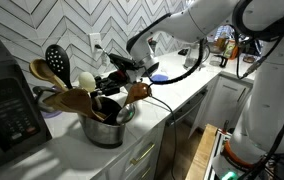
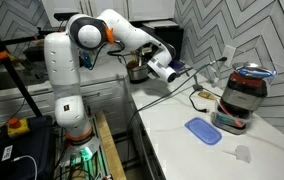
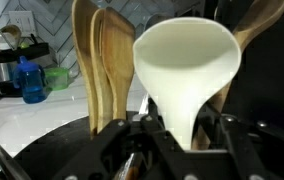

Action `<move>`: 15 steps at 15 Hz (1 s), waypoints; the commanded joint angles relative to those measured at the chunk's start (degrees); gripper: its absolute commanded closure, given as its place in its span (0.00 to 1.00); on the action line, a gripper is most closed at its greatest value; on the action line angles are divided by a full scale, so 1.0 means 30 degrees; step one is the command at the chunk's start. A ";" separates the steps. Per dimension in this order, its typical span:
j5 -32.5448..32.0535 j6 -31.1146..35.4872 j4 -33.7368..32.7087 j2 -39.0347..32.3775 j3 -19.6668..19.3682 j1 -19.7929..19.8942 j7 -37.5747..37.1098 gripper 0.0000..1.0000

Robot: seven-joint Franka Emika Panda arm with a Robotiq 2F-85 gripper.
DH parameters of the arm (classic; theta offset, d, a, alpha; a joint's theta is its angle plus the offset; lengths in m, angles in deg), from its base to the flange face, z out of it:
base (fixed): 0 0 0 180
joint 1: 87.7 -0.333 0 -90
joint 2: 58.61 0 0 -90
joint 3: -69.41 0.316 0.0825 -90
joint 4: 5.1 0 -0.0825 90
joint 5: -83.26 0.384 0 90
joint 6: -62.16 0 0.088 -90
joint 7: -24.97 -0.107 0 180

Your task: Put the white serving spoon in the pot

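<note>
A white counter [image 1: 187, 92] is running along a grey herringbone tile wall [image 1: 72, 25], and in an exterior view a black appliance [image 1: 6, 112] is standing to the left of the pot [image 1: 108, 133]. The pot is sitting near the counter's front edge and is holding a crowd of utensils: a black slotted spoon [image 1: 55, 60] is sticking up above its left side, and tan wooden spoons [image 1: 74, 102] are fanning out over its rim. The white serving spoon [image 1: 86, 80] is showing its round bowl above the pot's left half, among those handles. Just right of that bowl, the gripper [image 1: 119, 82] is hanging over the pot. Only the wrist view is showing the fingers around the spoon: left of the wooden spoons [image 3: 102, 70] a blue bottle [image 3: 31, 80] is standing, and the white spoon [image 3: 187, 60] is filling the middle, its neck between the half-open fingers of the gripper [image 3: 192, 140]. Whether the handle's end is reaching inside the pot cannot be told. In an exterior view the pot [image 2: 137, 71] is small behind the arm [image 2: 122, 30], while a blue lid [image 2: 202, 130] and a red-and-black blender [image 2: 241, 100] are sitting well right of the pot.
</note>
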 commanded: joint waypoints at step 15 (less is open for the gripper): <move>-0.7062 0.8606 0.3040 0.7652 0.0345 0.0308 -0.7377 0.00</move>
